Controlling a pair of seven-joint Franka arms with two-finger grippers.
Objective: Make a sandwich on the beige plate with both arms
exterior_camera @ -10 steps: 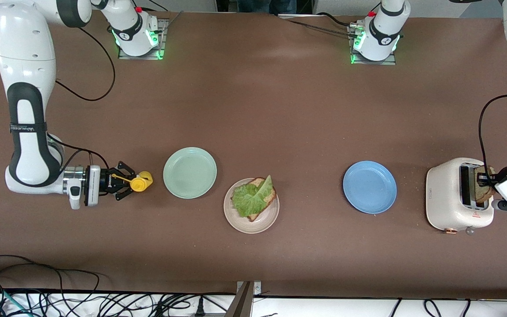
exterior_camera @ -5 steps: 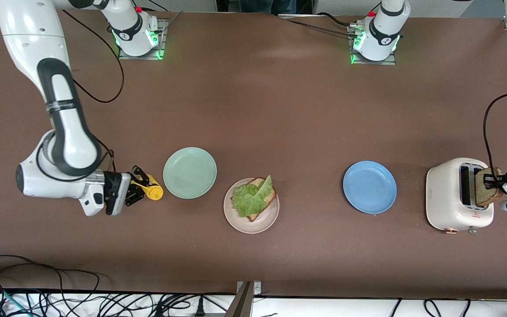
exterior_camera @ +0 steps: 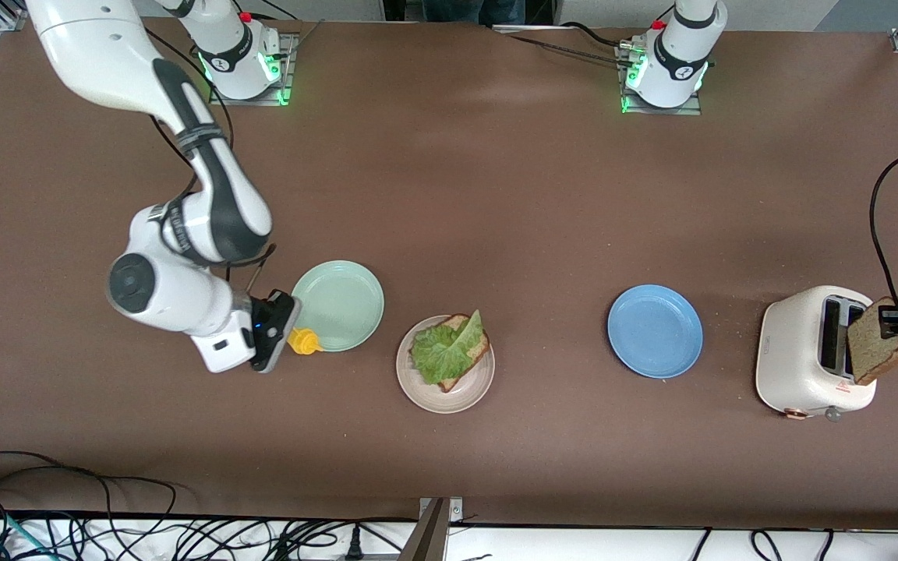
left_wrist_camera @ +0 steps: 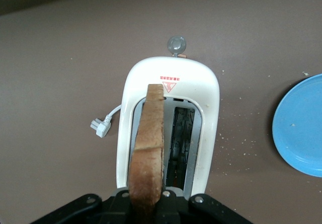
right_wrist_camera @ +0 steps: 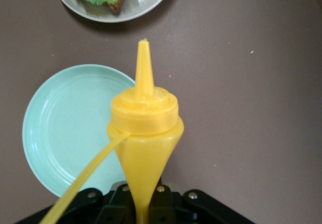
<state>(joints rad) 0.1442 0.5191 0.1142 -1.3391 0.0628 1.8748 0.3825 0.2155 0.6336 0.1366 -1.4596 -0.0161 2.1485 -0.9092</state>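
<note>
Left gripper (exterior_camera: 895, 321), half cut off, clamps bread slice (exterior_camera: 875, 351) over toaster (exterior_camera: 800, 366).

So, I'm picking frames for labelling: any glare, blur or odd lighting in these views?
Front view: even light, a pale sheen on the table, green glow at both bases. Left wrist view: the bread slice looks soft close up, the toaster sharp. Right wrist view: the yellow bottle fills the frame, sharp, no glare.
</note>
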